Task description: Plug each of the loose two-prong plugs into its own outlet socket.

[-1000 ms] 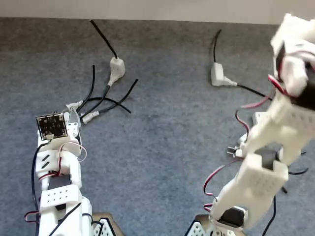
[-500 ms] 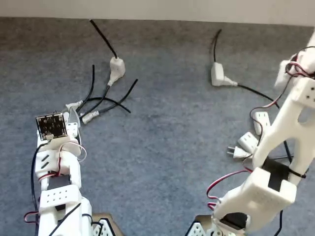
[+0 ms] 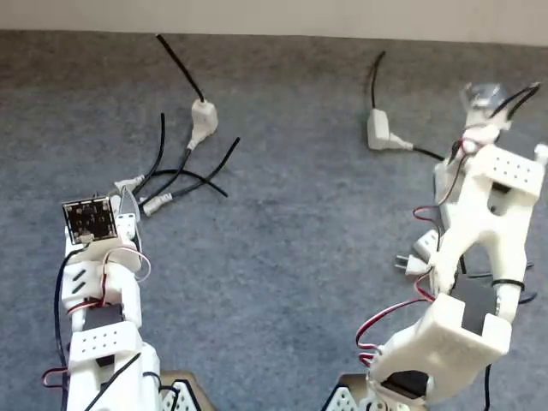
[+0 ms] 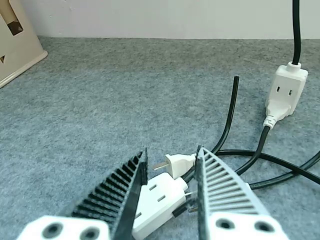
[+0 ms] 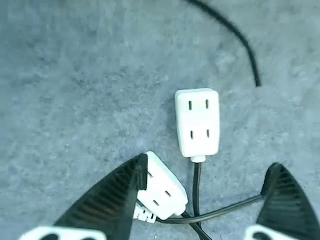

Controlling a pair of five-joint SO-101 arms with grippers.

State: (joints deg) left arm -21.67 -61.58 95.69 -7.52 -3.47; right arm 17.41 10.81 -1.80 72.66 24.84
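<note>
My left gripper (image 4: 171, 151) is low over the carpet and open. A white socket end (image 4: 156, 199) lies between its fingers, against one of them. Just beyond the tips lies a small white two-prong plug (image 4: 177, 162), and farther off a white outlet socket (image 4: 286, 89) on a black cord. From above, that gripper (image 3: 128, 204) sits among the small plugs (image 3: 159, 204), with the outlet socket (image 3: 203, 120) beyond. My right gripper (image 5: 208, 162) hangs wide open above a white socket block (image 5: 197, 122). A second white socket piece (image 5: 162, 192) lies by one finger.
Another white outlet (image 3: 381, 133) with a black cord lies at the back right. A two-prong plug (image 3: 411, 264) pokes out beside the right arm (image 3: 479, 223). Black cords (image 3: 193, 175) cross near the left gripper. A beige box (image 4: 15, 35) stands off to one side.
The right arm has swung from high at the right edge back over the carpet. It now covers the socket block seen half a second ago. The left arm has kept still.
</note>
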